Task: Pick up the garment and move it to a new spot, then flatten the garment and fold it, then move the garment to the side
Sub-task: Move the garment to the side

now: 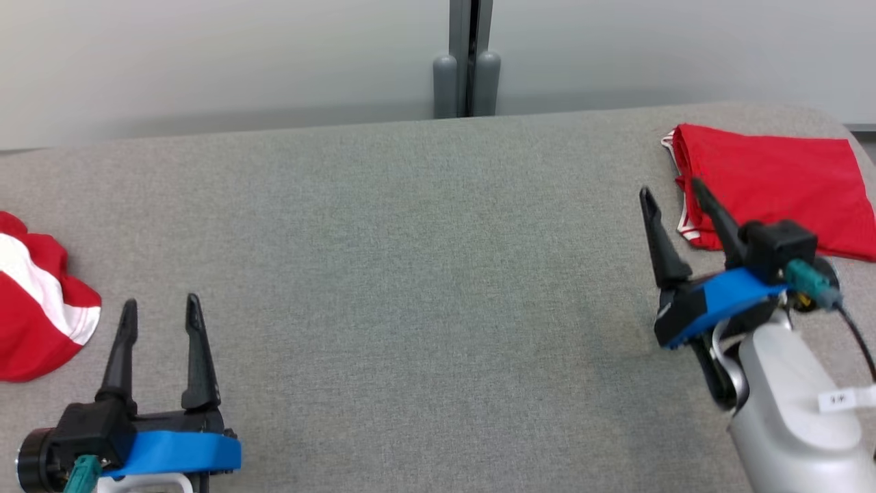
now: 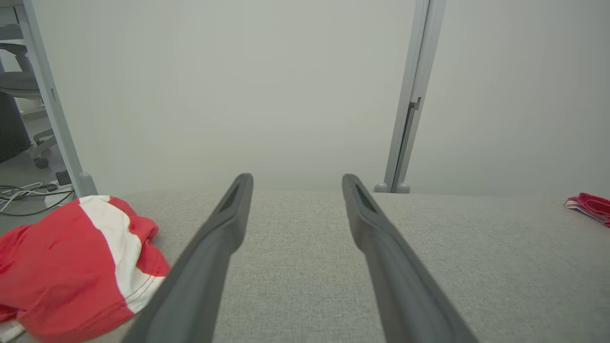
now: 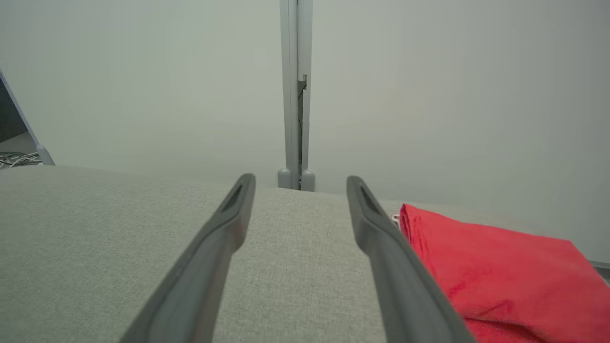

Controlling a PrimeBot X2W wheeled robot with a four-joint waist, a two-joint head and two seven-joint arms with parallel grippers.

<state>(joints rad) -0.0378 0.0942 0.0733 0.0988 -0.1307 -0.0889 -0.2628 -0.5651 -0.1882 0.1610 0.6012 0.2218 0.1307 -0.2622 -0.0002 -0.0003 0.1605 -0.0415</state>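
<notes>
A folded red garment (image 1: 773, 181) lies flat at the far right of the grey fabric table (image 1: 410, 274). My right gripper (image 1: 671, 187) hovers open just left of its near edge, with nothing between the fingers; in the right wrist view the gripper (image 3: 300, 180) has the folded garment (image 3: 500, 271) beside its right finger. A crumpled red garment with a white stripe (image 1: 34, 308) sits at the table's left edge. My left gripper (image 1: 161, 301) stands open and empty to its right. In the left wrist view the gripper (image 2: 298, 178) has the crumpled garment (image 2: 62, 267) at lower left.
A pale partition wall with a grey post (image 1: 467, 61) runs behind the table's far edge. Past the table's left end are an office chair (image 2: 19, 119) and floor cables (image 2: 28, 193). The table's right edge curves close to the folded garment.
</notes>
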